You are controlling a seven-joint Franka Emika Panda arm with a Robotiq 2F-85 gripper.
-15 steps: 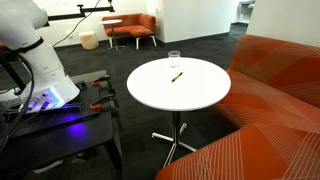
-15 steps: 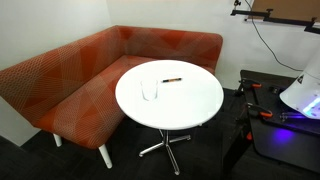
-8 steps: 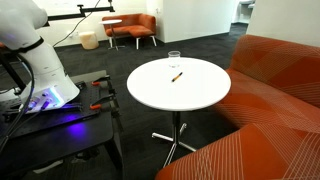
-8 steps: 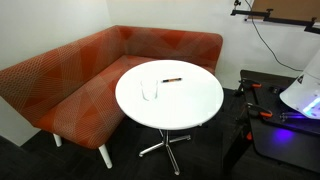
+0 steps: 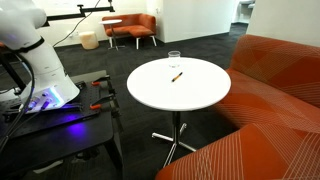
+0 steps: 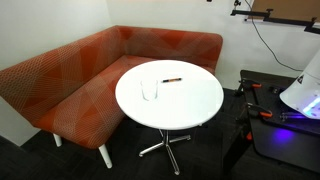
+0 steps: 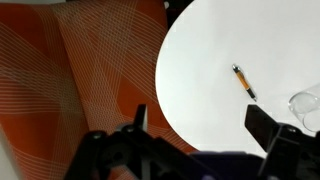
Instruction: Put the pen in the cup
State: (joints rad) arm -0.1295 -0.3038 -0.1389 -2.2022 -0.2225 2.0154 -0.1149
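Observation:
The orange-brown pen [image 5: 176, 76] with a dark end lies flat on the round white table [image 5: 190, 95]; it also shows in the exterior view [image 6: 172, 80] and the wrist view [image 7: 244, 82]. The clear glass cup [image 5: 174, 59] stands upright near the table's edge, a little apart from the pen, also in the exterior view [image 6: 149, 90]; its rim shows at the wrist view's right edge [image 7: 305, 106]. My gripper [image 7: 200, 128] is open and empty, high above the table's edge and far from the pen. The gripper does not show in the exterior views.
An orange patterned corner sofa [image 6: 70, 75] wraps around the table [image 7: 60, 90]. The robot's white base [image 5: 40, 70] stands on a dark bench with red clamps [image 5: 98, 84]. Orange chairs [image 5: 130, 28] stand far back.

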